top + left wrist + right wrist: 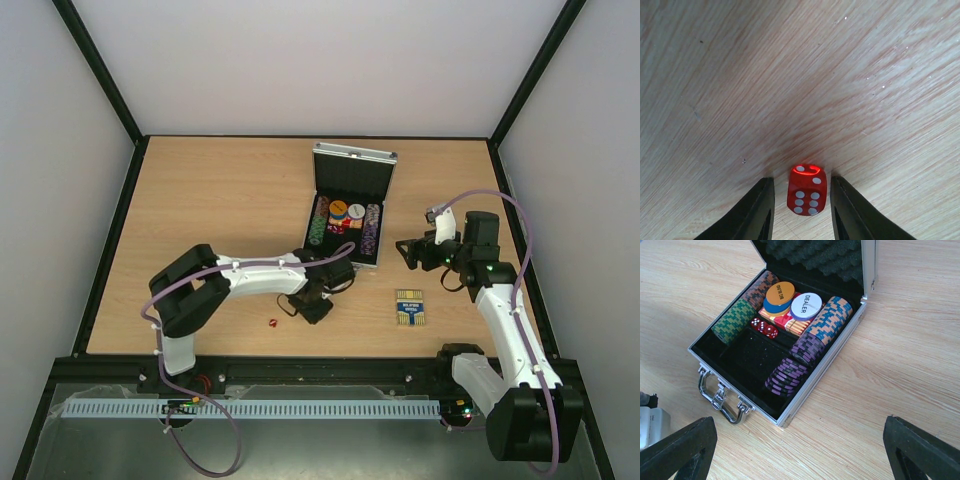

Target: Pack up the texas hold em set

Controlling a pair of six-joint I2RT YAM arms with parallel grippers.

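Nearest to us, the left gripper is low over the table with its fingers spread and pinching nothing. A loose red die lies on the wood. In the wrist view it shows in the gap between the two fingers with a sliver of table on either side. From above the die is hidden under the left gripper; the one seen on its left is another die. We judge that this is what the next move turns on: the tips must straddle the die squarely before they close. It is a cube, so no long axis matters. The left arm is plainly the nearer one.

Further right lies the blue-and-yellow card deck box, flat on the table, its long axis running near to far, closer to the right arm. We cannot read its printing.

The right gripper is wide open and empty, facing the case.

The case stands open beyond the die, to its right. It holds rows of chips, three dice and a white button marked "DEALER". The lettering on the orange disc is too small to read reliably.
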